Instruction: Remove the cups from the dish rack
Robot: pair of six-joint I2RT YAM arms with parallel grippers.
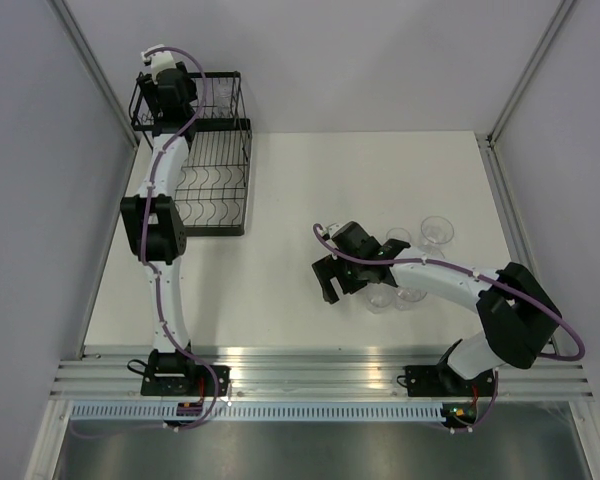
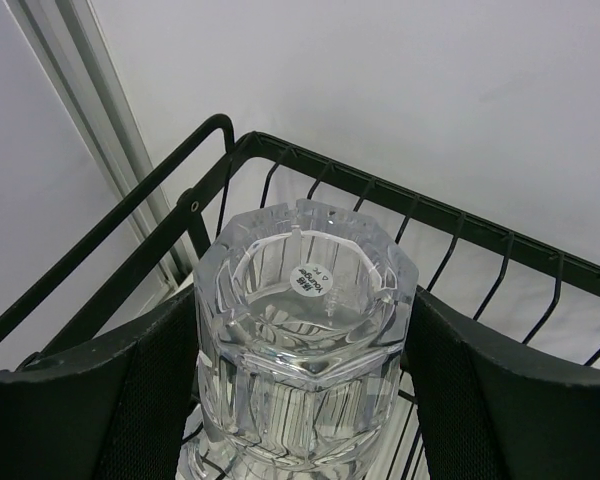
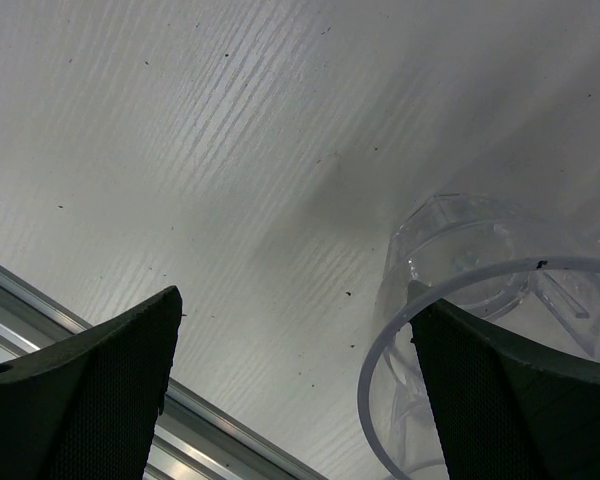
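The step in hand is the pick: one cup (image 2: 305,330) is being taken out of the dish rack (image 1: 215,180). The left arm reaches over the rack's far corner. In the left wrist view the cup stands upside down on the wires, its base and small round sticker facing up. The left fingers (image 2: 130,400) stand on either side of it, at a middling width, and their pads appear to press against its walls. So I judge this a grip on the cup, though not yet a lift, since its lower end looks to be down among the wires.

The right fingers (image 3: 90,390) are spread wide and hold nothing. They hover low over the counter (image 1: 300,200), beside a small group of cups (image 1: 437,230) that already stand there, well apart from the rack.

The next move calls for a straight lift, high enough to clear the rack's top rail. The cup then has to be carried across to the counter and set down near the others, without knocking them.
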